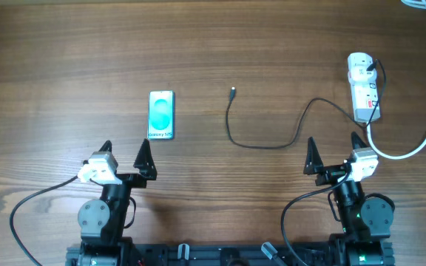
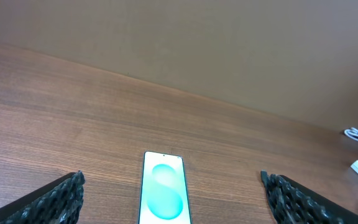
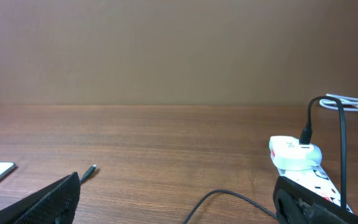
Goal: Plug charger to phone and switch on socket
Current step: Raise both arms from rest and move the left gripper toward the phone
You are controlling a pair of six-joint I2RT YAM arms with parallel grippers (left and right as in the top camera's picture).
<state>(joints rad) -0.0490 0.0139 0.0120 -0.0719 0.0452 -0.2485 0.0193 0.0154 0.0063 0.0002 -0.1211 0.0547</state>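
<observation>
Both claws are wide open and hold nothing. The left claw (image 1: 126,146) hangs at the near side of the bench (image 1: 65,59). The phone (image 1: 161,115) lies flat just ahead of it, teal screen up, with its "Galaxy" end toward the robot. The right claw (image 1: 333,140) hangs on the other side. The charger (image 1: 272,140) is a thin black cable that curls across the bench. One end is plugged into the socket (image 1: 363,87) at the far right. The other end, the little metal tip (image 1: 232,91), lies loose near the phone but does not touch it.

Nothing is plugged into the phone yet, so the first job looks like picking up the tip. The right claw should pinch the cable just behind the tip, so the tip pokes out straight. If it grabs too far back, the tip will flop. The left claw can press on the phone so it does not slide. The phone's hole cannot be seen, so go slow. Keep clear of the thick white cord (image 1: 420,144).
</observation>
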